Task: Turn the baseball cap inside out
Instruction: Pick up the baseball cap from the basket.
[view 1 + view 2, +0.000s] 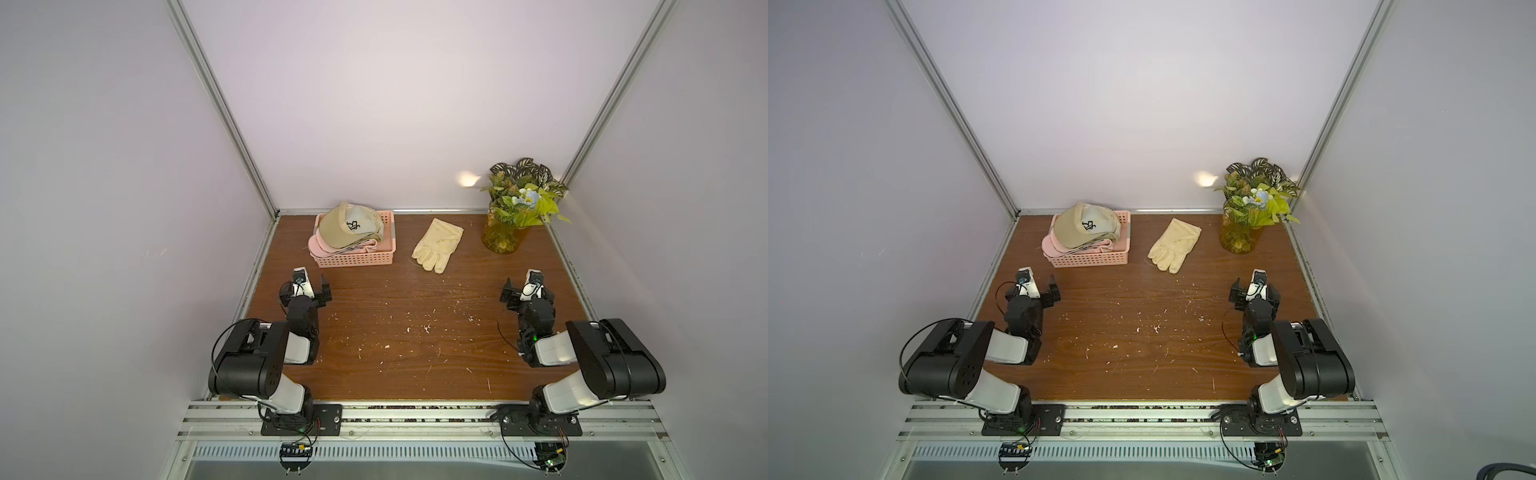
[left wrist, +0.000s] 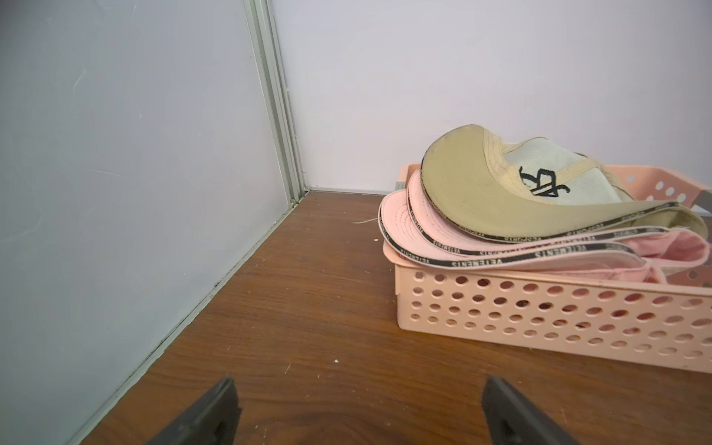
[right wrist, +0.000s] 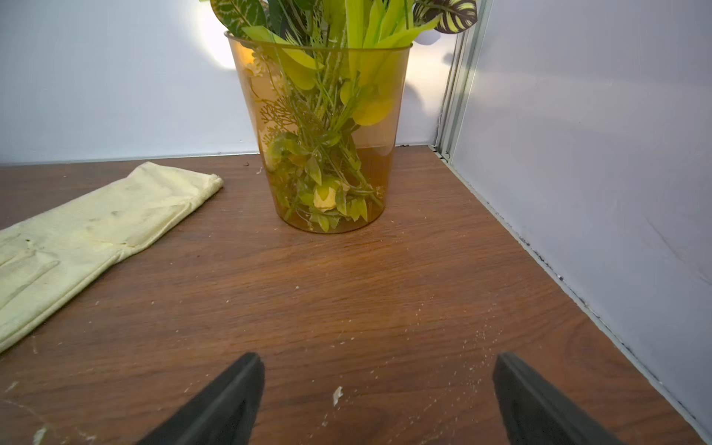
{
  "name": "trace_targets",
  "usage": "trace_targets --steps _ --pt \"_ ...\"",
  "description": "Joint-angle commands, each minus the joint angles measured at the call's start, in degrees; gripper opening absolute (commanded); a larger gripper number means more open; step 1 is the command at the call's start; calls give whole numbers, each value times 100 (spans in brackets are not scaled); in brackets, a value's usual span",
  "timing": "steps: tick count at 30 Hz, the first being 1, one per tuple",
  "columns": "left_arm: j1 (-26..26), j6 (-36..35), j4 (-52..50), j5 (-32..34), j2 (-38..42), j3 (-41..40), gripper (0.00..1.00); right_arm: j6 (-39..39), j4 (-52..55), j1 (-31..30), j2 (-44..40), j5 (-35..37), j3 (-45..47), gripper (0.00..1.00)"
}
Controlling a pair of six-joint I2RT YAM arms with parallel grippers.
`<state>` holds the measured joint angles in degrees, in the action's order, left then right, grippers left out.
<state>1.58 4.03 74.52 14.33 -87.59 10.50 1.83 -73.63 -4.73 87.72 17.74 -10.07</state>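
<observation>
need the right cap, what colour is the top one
Tan top cap; best in the left wrist view.

The black edge tape [image 2: 477, 263] on the pink caps [image 2: 404, 223] reads "VETEMENTS".

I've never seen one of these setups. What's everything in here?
table: one, brown wood, fills the booth floor
basket: one, pink, far left corner
tan cap: one, tan with black logo, top of the basket's pile
pink caps: at least two, pink, under the tan cap
pot: one, clear amber, far right corner
plants: one bunch, green, in the pot
glove: one, pale yellow, flat between basket and pot
crumbs: many, white, scattered over the table
left arm, right arm: two, black and white, near edge
left fingers, right fingers: two pairs, black, open and empty
</observation>
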Motion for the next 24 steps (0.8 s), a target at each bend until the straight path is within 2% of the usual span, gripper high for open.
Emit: trace_targets --steps 1,19,23,24 --pt "11 -33 -17 -35 16 60 99 3 -155 16 -71 10 -136 99" --pt "10 -13 -15 -13 22 50 99 11 -169 16 -69 6 -137 100" --pt "1 142 26 225 353 -159 99 54 8 12 -305 119 -107 99" --pt "-1 110 405 168 386 -357 99 -13 -36 16 -340 26 -96 100"
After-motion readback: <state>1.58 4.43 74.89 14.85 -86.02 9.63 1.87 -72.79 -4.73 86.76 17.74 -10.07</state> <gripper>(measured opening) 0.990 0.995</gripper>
